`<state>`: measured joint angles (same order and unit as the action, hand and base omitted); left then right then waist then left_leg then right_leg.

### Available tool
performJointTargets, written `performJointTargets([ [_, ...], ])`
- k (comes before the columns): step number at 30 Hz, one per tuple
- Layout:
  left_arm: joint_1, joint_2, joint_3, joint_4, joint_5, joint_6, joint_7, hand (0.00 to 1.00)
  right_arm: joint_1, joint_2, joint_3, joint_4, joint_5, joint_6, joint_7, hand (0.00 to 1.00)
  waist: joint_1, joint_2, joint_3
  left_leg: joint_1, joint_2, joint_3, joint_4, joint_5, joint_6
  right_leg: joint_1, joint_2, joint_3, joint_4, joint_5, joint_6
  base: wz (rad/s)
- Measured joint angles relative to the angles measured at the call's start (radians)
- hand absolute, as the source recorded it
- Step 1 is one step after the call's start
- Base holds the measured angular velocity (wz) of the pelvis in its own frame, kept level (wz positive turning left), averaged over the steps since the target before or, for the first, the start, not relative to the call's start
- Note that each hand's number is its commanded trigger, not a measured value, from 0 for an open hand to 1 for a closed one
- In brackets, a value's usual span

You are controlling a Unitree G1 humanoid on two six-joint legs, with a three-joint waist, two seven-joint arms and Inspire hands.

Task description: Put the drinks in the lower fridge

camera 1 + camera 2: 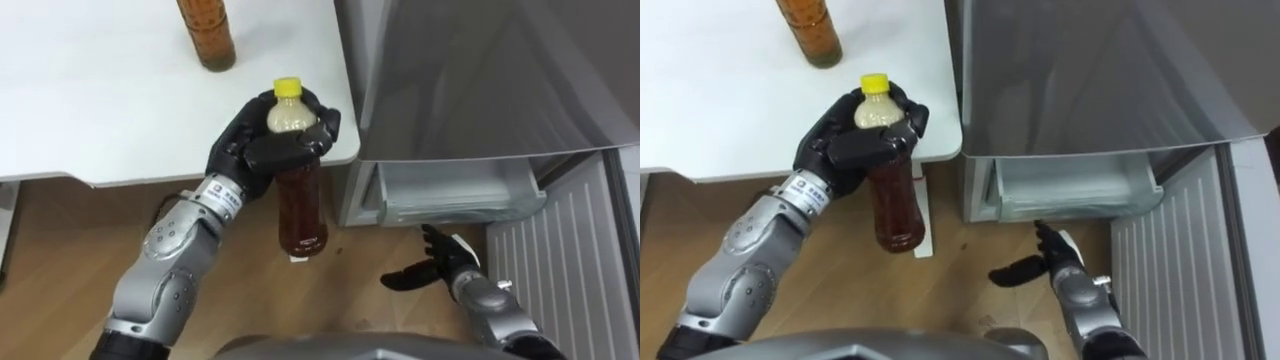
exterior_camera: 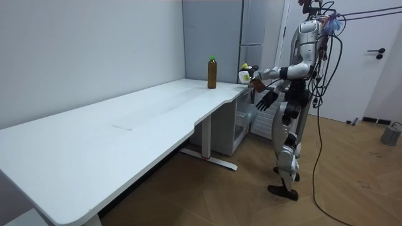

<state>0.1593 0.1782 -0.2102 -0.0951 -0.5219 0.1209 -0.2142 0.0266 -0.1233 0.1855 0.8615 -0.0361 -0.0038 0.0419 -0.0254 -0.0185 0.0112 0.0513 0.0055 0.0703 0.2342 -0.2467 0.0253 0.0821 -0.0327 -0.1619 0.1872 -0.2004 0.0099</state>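
Note:
My left hand (image 1: 262, 150) (image 1: 845, 148) is shut on a yellow-capped bottle of brown drink (image 1: 298, 190) (image 1: 892, 195), holding it upright in the air just off the white table's corner (image 1: 330, 150). A second brown bottle (image 1: 207, 35) (image 1: 810, 35) stands on the table farther back. The lower fridge compartment (image 1: 450, 190) (image 1: 1070, 185) is open to the right, its door (image 1: 560, 260) swung out. My right hand (image 1: 435, 262) (image 1: 1040, 262) hangs low and open in front of that compartment. In the room view I stand at the table's end by the fridge, bottle (image 2: 254, 80) held out.
The tall grey fridge body (image 1: 470, 70) rises right beside the table edge. Wooden floor (image 1: 370, 270) lies below my hands. A table leg foot (image 1: 924, 225) shows under the held bottle. A small metal pot (image 2: 391, 134) sits on the floor at the room view's right.

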Motion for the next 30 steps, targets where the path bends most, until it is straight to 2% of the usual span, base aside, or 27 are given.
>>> performJointTargets([
  [4, 0.0, 0.004, 0.009, 0.0, 0.05, -0.011, -0.001, 1.0, 0.014, -0.001, 0.029, -0.102, -0.022, 0.0, 0.068, 0.0, 0.005, 0.001, -0.0016, -0.007, -0.001, -0.001, 0.002, 0.0, 0.0, -0.007, 0.0, -0.002, 0.001, 0.001, -0.001, 0.0],
  [6, 0.001, 0.015, 0.009, 0.0, 0.085, -0.013, -0.003, 1.0, 0.038, -0.007, 0.036, -0.174, -0.022, -0.006, 0.105, 0.0, 0.008, 0.001, -0.0022, -0.005, 0.0, -0.002, 0.002, 0.0, 0.0, -0.005, 0.0, -0.003, 0.002, 0.001, -0.001, 0.0],
  [10, 0.001, 0.041, 0.01, 0.0, 0.188, -0.018, -0.045, 1.0, 0.068, -0.04, 0.058, -0.322, -0.022, -0.011, 0.211, 0.0, 0.006, -0.001, -0.002, -0.005, 0.001, -0.007, 0.002, 0.0, 0.0, -0.004, -0.001, -0.004, 0.002, 0.001, -0.001, 0.0],
  [13, 0.001, 0.04, 0.012, 0.0, 0.23, -0.019, -0.074, 1.0, 0.07, -0.051, 0.057, -0.362, -0.021, -0.014, 0.277, 0.0, 0.008, -0.004, -0.0019, -0.006, 0.0, -0.006, 0.002, 0.0, 0.0, -0.004, -0.001, -0.005, 0.002, 0.001, -0.001, 0.0],
  [15, 0.001, 0.041, 0.011, 0.0, 0.234, -0.024, -0.082, 1.0, 0.069, -0.052, 0.057, -0.364, -0.018, -0.021, 0.311, 0.0, 0.008, -0.006, -0.0013, -0.009, 0.0, -0.006, 0.004, 0.0, 0.0, -0.004, -0.001, -0.006, 0.002, 0.001, -0.001, 0.02],
  [19, 0.003, 0.045, 0.01, 0.018, 0.242, -0.065, -0.085, 1.0, 0.071, -0.058, 0.061, -0.372, 0.023, -0.02, 0.393, 0.0, 0.009, -0.005, -0.0005, -0.011, -0.001, -0.018, 0.004, 0.0, 0.0, 0.001, -0.001, -0.008, 0.001, 0.001, -0.001, 0.04],
  [22, 0.003, 0.045, 0.01, 0.022, 0.243, -0.065, -0.097, 1.0, 0.072, -0.074, 0.067, -0.43, 0.079, -0.02, 0.443, 0.0, 0.011, -0.008, 0.0024, -0.014, -0.001, -0.017, 0.004, 0.0, 0.0, -0.003, -0.001, -0.008, 0.001, 0.001, -0.001, 0.0],
  [30, 0.003, 0.04, 0.001, 0.022, 0.266, -0.065, -0.125, 1.0, 0.075, -0.081, 0.087, -0.489, 0.178, -0.012, 0.594, 0.0, 0.031, -0.027, 0.0004, -0.021, -0.001, -0.017, 0.009, 0.0, 0.0, -0.013, -0.002, -0.009, 0.002, 0.001, -0.001, 0.0],
])
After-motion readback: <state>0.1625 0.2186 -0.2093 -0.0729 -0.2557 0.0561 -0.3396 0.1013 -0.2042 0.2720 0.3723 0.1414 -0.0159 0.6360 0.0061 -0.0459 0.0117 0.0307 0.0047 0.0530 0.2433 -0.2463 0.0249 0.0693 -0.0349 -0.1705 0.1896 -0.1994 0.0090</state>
